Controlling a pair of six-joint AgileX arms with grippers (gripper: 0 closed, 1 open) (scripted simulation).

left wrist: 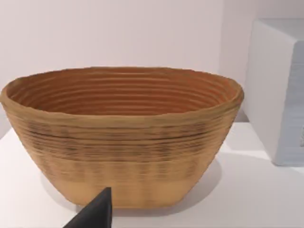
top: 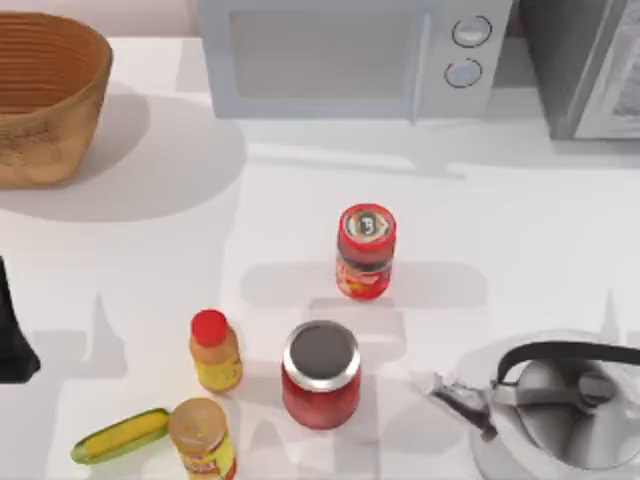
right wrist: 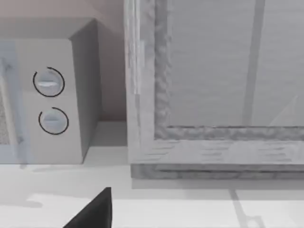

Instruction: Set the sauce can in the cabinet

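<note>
The sauce can [top: 366,250], a slim red cylinder with a red-orange label, stands upright near the middle of the table. No gripper is near it. The cabinet [top: 585,65] is the grey boxy unit at the back right; its pale framed door panel [right wrist: 213,71] fills much of the right wrist view. A dark part of my left arm [top: 12,335] sits at the table's left edge, well away from the can. A dark tip of my left gripper [left wrist: 95,213] points at the basket, and a dark tip of my right gripper [right wrist: 92,211] points at the cabinet.
A white microwave [top: 350,55] stands at the back, left of the cabinet. A woven basket [top: 45,95] is at the back left. In front of the can are a wide red jar [top: 321,373], a yellow bottle [top: 215,350], a yellow can [top: 203,437], a green-yellow vegetable [top: 120,435] and a kettle [top: 560,410].
</note>
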